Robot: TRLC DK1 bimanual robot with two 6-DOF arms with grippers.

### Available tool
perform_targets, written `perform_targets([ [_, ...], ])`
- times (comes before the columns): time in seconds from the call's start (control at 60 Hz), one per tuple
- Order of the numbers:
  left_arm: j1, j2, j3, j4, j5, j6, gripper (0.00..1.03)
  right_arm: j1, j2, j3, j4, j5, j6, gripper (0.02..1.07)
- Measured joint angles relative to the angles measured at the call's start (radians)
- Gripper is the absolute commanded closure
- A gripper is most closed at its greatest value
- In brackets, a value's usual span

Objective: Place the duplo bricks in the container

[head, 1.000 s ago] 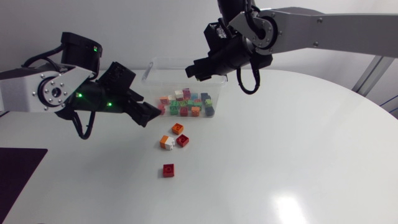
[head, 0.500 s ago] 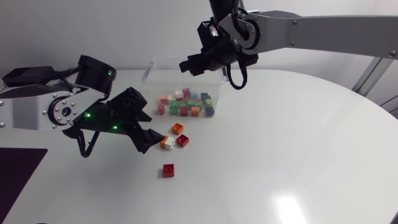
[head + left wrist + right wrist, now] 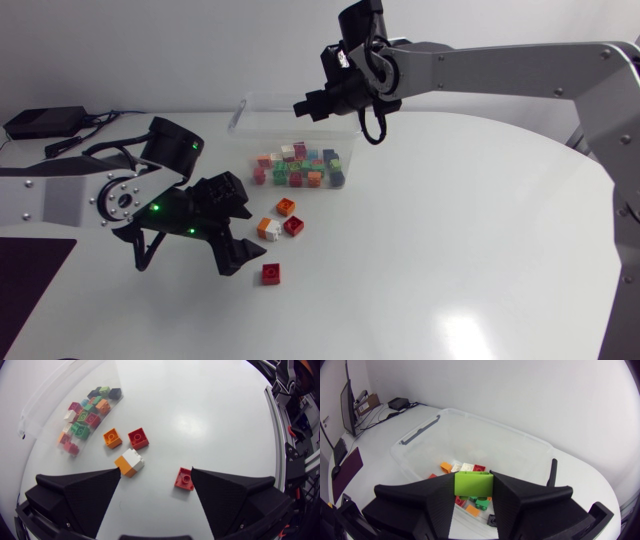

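Four loose duplo bricks lie on the white table: an orange brick (image 3: 286, 207), a red brick (image 3: 293, 226), an orange-and-white brick (image 3: 267, 229) and a second red brick (image 3: 271, 273). My left gripper (image 3: 235, 247) hovers open just left of them. In the left wrist view the orange-and-white brick (image 3: 129, 463) and the lone red brick (image 3: 184, 479) lie between its spread fingers (image 3: 156, 482), untouched. My right gripper (image 3: 473, 485) is shut on a green brick (image 3: 473, 482) above the clear container (image 3: 420, 440). From above, that gripper (image 3: 308, 104) hangs near the container's (image 3: 243, 106) front rim.
Several coloured bricks (image 3: 300, 165) lie inside the container. A dark mat (image 3: 30, 280) covers the table's front left corner. White tabletop stretches to the right and front of the loose bricks.
My left arm has swung forward and lowered its open gripper from beside the container to the loose bricks. My right gripper has shifted slightly back over the container, still holding the green brick.
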Motion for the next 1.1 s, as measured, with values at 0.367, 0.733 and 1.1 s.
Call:
perform_targets([
  [0.367,-0.041,0.070,-0.006,-0.018,0.000,0.183,0.06,-0.007,0.035,0.037,0.005,0.021,-0.012,0.07],
  [0.733,-0.079,0.139,-0.006,-0.031,0.000,0.279,0.07,0.010,-0.199,-0.205,0.055,0.021,-0.048,0.07],
  [1.1,-0.109,0.257,0.016,-0.044,0.000,0.297,0.18,0.079,-0.400,-0.539,0.082,0.016,-0.095,0.07],
])
